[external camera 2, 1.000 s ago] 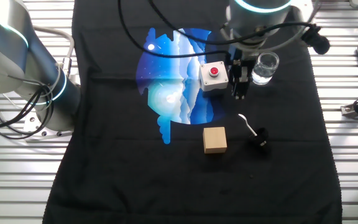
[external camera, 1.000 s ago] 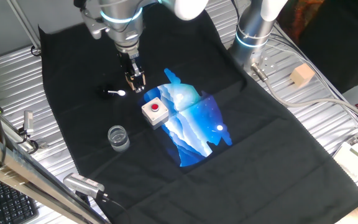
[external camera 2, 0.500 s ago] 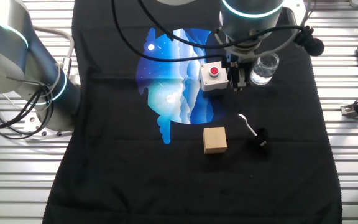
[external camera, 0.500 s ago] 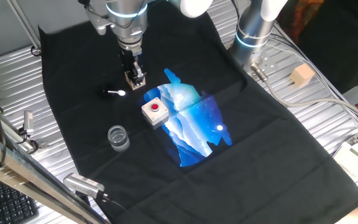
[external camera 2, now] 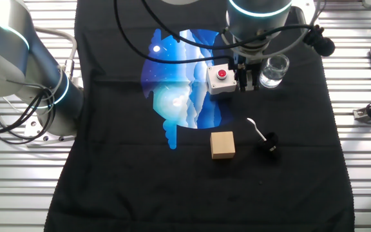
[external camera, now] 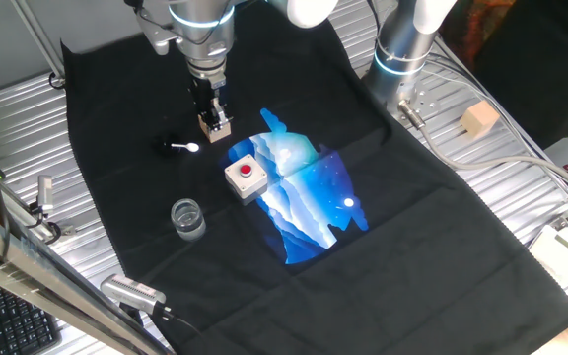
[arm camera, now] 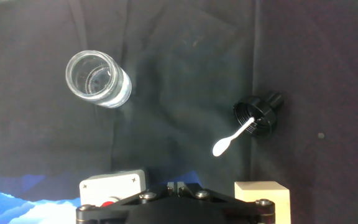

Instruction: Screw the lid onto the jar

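- The lid (arm camera: pixel 258 112), a small black cap, lies on the black cloth (external camera: pixel 432 197) well apart from the jar (arm camera: pixel 98 79); a small white spoon-like piece (arm camera: pixel 232 138) sticks out from it, and whether the 2 are joined cannot be told
- The jar stands upright and open-mouthed on the same cloth, near the white box with a red button (external camera: pixel 246 177); the tan wooden cube (external camera 2: pixel 223 144) sits beside the lid
- The gripper (external camera 2: pixel 247 82) hangs above the cloth holding nothing; whether its fingers are spread or pressed together cannot be told from these views
- Judged by looks, the lid is light, stiff plastic; a pinch across its round rim should hold, though the white piece may get in the way of the fingers
- The jar looks light, hard and smooth-walled, so it may well slide or spin on the cloth once the cap is twisted down
- Neither item looks fragile, but the clear wall could slip from a loose pinch
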Robot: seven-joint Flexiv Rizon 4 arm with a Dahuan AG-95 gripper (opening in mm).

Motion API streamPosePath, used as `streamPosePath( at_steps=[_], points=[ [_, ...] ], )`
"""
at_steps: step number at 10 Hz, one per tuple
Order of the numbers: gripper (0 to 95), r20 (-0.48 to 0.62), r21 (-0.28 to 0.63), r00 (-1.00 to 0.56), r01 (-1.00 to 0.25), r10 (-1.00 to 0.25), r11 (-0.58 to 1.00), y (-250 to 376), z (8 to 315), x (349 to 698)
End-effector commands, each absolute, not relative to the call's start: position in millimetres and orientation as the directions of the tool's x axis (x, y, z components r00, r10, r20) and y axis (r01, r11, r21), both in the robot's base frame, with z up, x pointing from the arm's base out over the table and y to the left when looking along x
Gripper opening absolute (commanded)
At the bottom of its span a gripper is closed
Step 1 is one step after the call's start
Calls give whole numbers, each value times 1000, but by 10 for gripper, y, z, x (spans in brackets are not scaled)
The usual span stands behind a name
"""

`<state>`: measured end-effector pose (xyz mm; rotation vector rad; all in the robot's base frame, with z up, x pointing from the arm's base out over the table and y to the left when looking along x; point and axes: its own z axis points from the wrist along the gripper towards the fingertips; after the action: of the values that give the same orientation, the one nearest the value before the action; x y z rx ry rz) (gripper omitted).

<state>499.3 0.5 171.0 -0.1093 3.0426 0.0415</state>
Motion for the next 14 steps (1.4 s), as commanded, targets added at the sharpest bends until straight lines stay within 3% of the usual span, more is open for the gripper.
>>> streamPosePath(
  at_steps=[1, 10, 14],
  points=[
    [0, -106, 24, -992, -77, -74, 997, 3, 1707, 4998],
    [0, -114, 6, -992, -47, -46, 999, -197, 1593, 5078],
    [0, -97, 7, -993, -66, -65, 998, -297, 1680, 5375]
  ],
)
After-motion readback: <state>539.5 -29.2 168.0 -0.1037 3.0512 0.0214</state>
